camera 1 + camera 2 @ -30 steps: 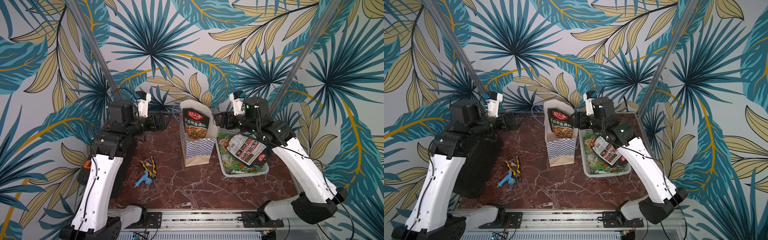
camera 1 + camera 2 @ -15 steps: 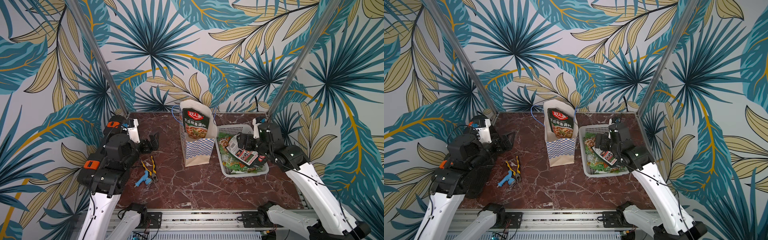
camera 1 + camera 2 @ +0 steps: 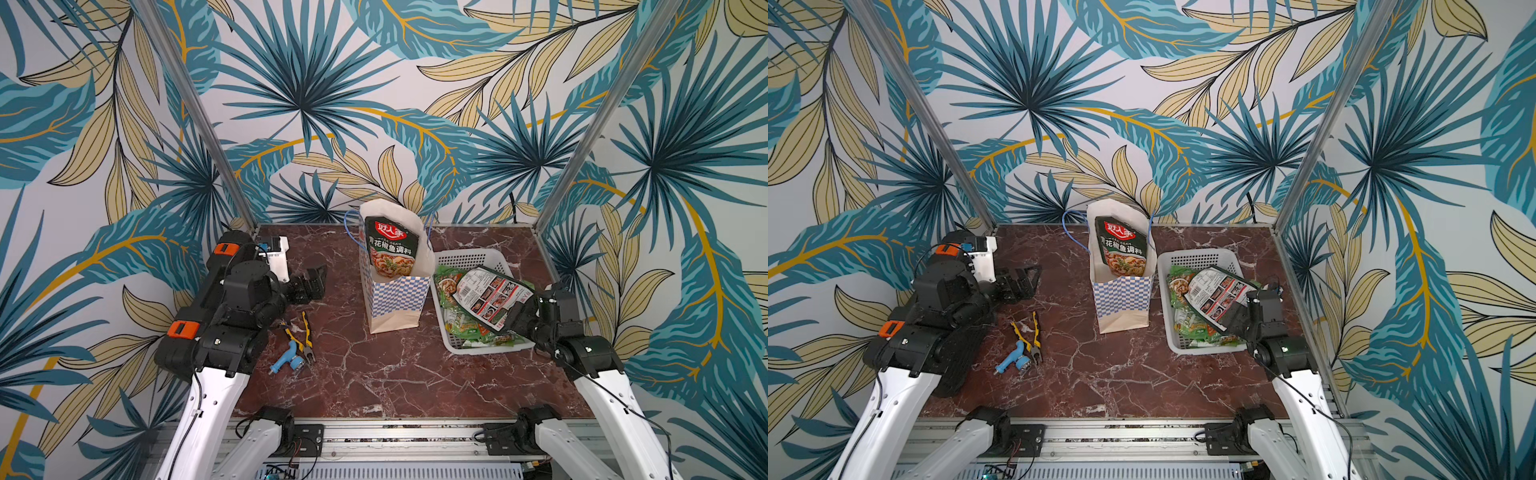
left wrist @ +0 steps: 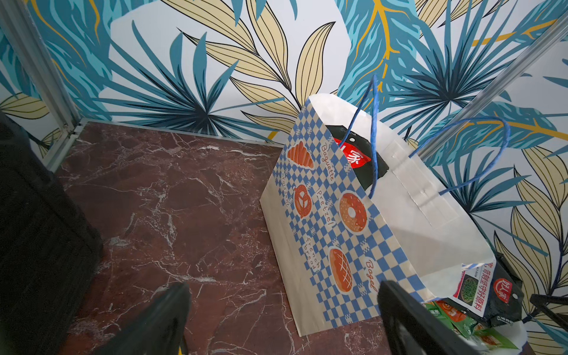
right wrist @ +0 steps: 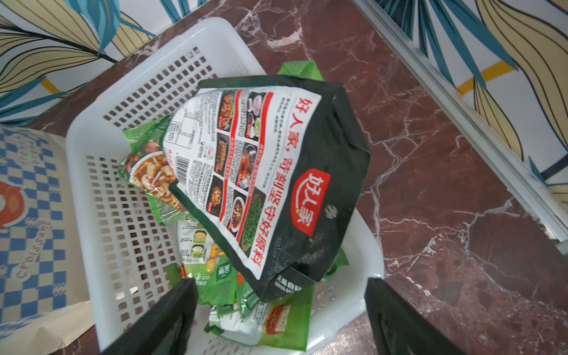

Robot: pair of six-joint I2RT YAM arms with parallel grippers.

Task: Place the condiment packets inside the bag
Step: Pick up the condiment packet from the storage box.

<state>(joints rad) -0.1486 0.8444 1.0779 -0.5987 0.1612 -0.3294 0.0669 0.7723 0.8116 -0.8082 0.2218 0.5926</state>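
The right hand (image 5: 279, 282) is spread wide and empty over the second dark packet (image 5: 270, 184), which lies on the green packets (image 5: 276, 319) in the basket (image 5: 101, 190). The left hand (image 4: 282, 285), equally wide and empty, faces the bag (image 3: 395, 291), where one dark packet (image 3: 390, 249) already stands. A corner pinch on the glossy film may slip, and the unsteadied bag may tip
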